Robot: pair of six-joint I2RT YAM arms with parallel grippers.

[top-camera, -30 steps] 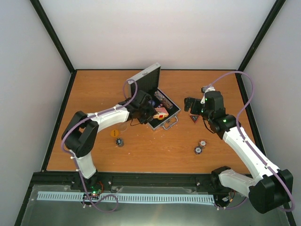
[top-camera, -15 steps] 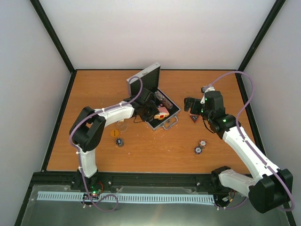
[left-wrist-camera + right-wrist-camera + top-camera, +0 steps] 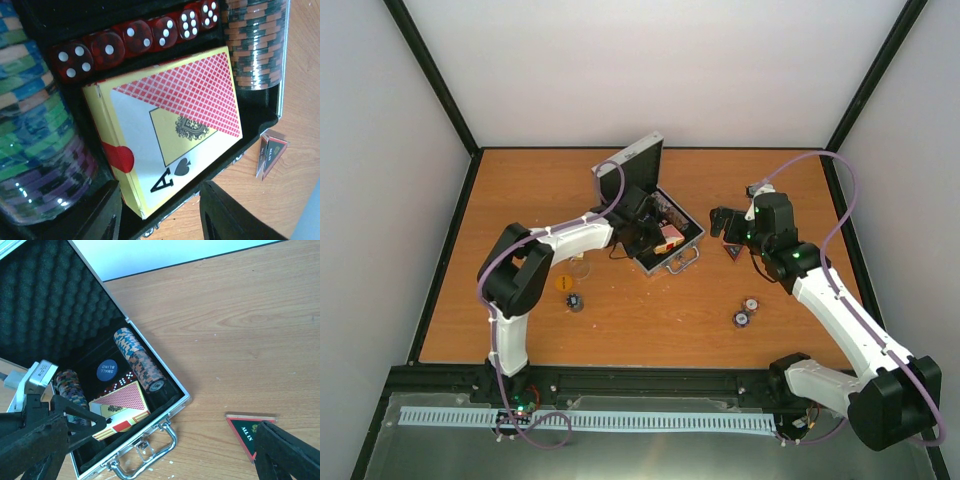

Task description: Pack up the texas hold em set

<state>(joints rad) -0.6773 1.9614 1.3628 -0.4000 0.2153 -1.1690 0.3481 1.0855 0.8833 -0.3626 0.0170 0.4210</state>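
Note:
The silver case (image 3: 686, 247) stands open at the table's middle, its lid (image 3: 630, 168) upright. Inside lie rows of chips (image 3: 35, 150), red dice (image 3: 135, 37), a blue disc (image 3: 107, 369) and a red-and-yellow card box (image 3: 165, 130), which lies tilted. My left gripper (image 3: 642, 238) reaches into the case; its jaws stand partly apart astride the box's near corner, the left finger (image 3: 100, 215) close to the box, the other over the case rim. My right gripper (image 3: 722, 222) hangs wide open, holding nothing, beside the triangular token (image 3: 245, 432).
Loose chip piles lie on the table at the front right (image 3: 741, 319) and the front left (image 3: 575, 301). An orange disc (image 3: 563, 283) and a clear disc (image 3: 580, 268) lie left of the case. The case handle (image 3: 145, 455) faces the arms.
The left arm has reached farther into the case, the card box has moved back and to the right with it, and its jaws have narrowed. The right arm has barely moved.

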